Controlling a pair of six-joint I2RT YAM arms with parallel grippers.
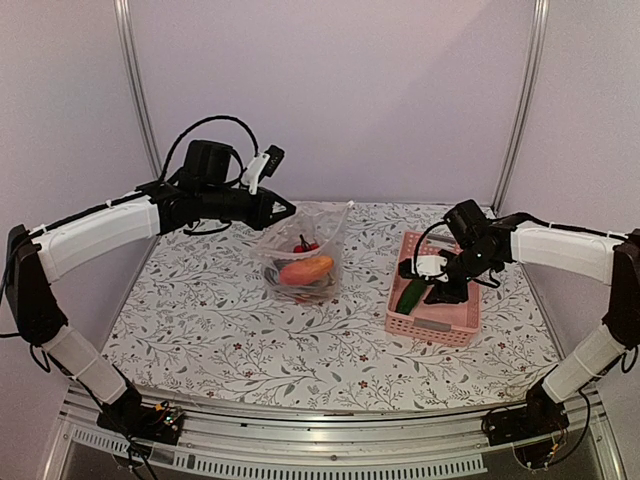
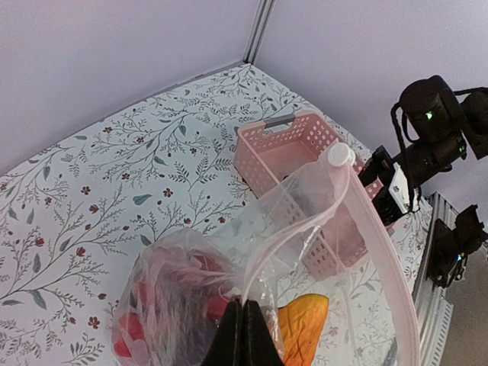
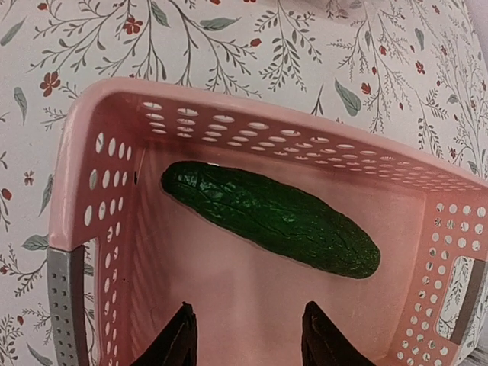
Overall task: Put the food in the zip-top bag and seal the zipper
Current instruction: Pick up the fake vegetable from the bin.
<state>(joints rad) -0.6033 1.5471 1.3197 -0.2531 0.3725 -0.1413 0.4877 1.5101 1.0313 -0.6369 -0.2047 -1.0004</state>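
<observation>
Cucumber (image 3: 271,217) lies in pink basket (image 3: 85,191) at right, directly under right claw (image 3: 245,324); claw parted, empty. Left claw (image 2: 242,337) pinched tight on zip-top bag (image 2: 313,202) rim, centre tabletop (image 1: 200,330); bag holds pepper (image 2: 303,324), red fruits (image 2: 131,329).

bag (image 1: 322,228): clear plastic, no print to be read.
basket (image 3: 229,114): plain pink walls and grey handles, no lettering.
tabletop (image 1: 200,320): leaf-and-flower pattern only, no words or numbers.
left arm (image 1: 100,232): no legible marking.
right arm (image 1: 560,248): any marking is too small to read.
</observation>
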